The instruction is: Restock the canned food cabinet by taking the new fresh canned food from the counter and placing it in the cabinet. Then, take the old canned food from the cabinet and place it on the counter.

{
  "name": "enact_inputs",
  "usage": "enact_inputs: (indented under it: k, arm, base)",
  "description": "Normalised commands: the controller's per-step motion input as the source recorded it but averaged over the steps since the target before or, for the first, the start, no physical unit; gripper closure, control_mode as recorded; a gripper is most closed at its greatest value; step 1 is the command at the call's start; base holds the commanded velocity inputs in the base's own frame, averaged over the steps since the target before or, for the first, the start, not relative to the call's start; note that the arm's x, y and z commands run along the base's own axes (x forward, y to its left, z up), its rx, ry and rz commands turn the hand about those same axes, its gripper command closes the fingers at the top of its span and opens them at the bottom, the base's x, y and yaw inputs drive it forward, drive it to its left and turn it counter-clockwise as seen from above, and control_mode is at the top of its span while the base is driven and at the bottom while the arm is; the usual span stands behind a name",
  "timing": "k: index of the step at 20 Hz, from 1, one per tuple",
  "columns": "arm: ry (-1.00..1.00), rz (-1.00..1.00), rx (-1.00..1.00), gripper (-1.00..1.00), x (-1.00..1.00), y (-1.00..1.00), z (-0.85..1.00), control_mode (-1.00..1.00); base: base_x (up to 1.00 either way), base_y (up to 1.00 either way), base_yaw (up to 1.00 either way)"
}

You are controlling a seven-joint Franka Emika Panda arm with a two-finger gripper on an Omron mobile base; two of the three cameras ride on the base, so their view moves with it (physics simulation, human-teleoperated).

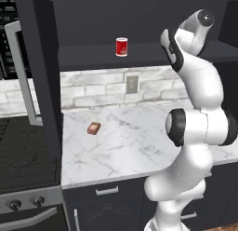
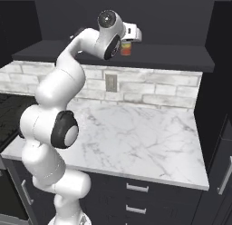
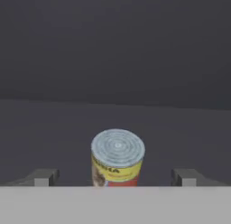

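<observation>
Cans: 2 on the cabinet shelf [image 2: 181, 56]. Yellow-banded can [image 3: 117, 159] stands upright between the gripper's [image 3: 116, 177] parted, non-touching fingertips; red can [image 1: 122, 46] stands near the front edge. 1 brown packet [image 1: 93, 128] lies on the counter [image 1: 139, 146].

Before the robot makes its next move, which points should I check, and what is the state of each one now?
1. New can stands upright on the cabinet shelf: ok.
2. Hand is open, fingers apart from the new can on both sides: ok.
3. Old red can stands upright on the shelf: ok.
4. Space between the two cans for the hand: cannot tell.
5. Counter has free room beside the brown packet: ok.
</observation>
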Motion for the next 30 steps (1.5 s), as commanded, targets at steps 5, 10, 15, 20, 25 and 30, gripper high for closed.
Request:
enact_inputs:
  k: [5, 10, 15, 20, 25, 30]
  arm:
    - [-0.01, 0.08, 0.00, -1.00, -1.00, 0.48, 0.99, -1.00]
    - [0.06, 0.12, 0.00, -1.00, -0.99, 0.72, 0.74, -1.00]
    - [0.15, 0.10, 0.00, -1.00, -0.74, 0.94, -0.32, -1.00]
    - [0.08, 0.03, 0.07, -1.00, -0.17, 0.77, -0.69, -1.00]
    - [0.00, 0.00, 0.05, -1.00, 0.24, 0.63, -0.46, -1.00]
    - [0.02, -0.03, 0.00, -1.00, 0.56, 0.28, -0.02, -1.00]
  base:
    - [0.00, 0.00, 0.00]
    - [0.00, 0.00, 0.00]
    - [0.00, 0.00, 0.00]
    - [0.00, 0.00, 0.00]
    - [0.00, 0.00, 0.00]
    - [0.00, 0.00, 0.00]
